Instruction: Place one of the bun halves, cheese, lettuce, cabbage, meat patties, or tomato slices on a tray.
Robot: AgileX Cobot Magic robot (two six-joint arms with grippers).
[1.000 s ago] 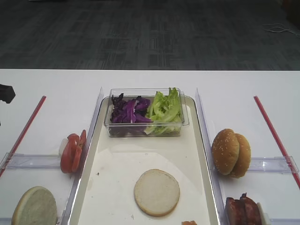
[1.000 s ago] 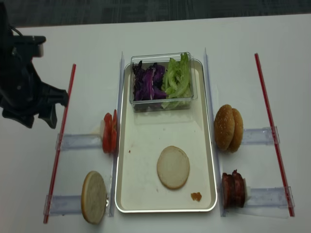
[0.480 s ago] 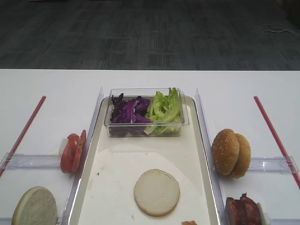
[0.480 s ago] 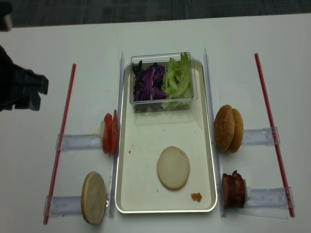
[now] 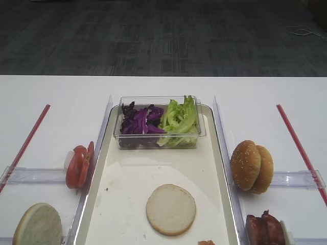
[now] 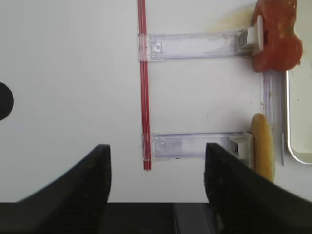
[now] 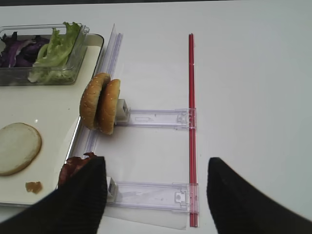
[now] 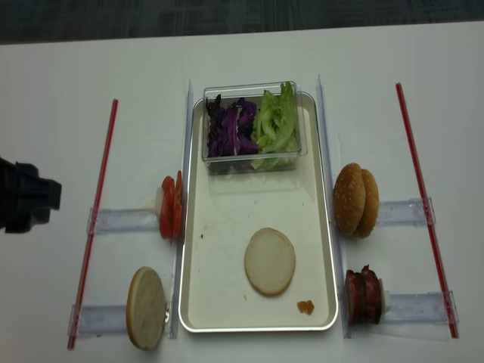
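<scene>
Jaws of left gripper [image 6: 157, 165] and right gripper [image 7: 156, 187] stand apart, empty; pale round bun half [image 8: 269, 261] lies on shiny silver tray [image 8: 227, 318] between them.

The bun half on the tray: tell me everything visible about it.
The bun half is a round, flat, seedless disc with its pale cream face up and a slightly tanner edge. It lies flat on the floor of the silver tray, in the near half, slightly right of centre. Nothing touches it; an orange crumb lies apart from it.
</scene>
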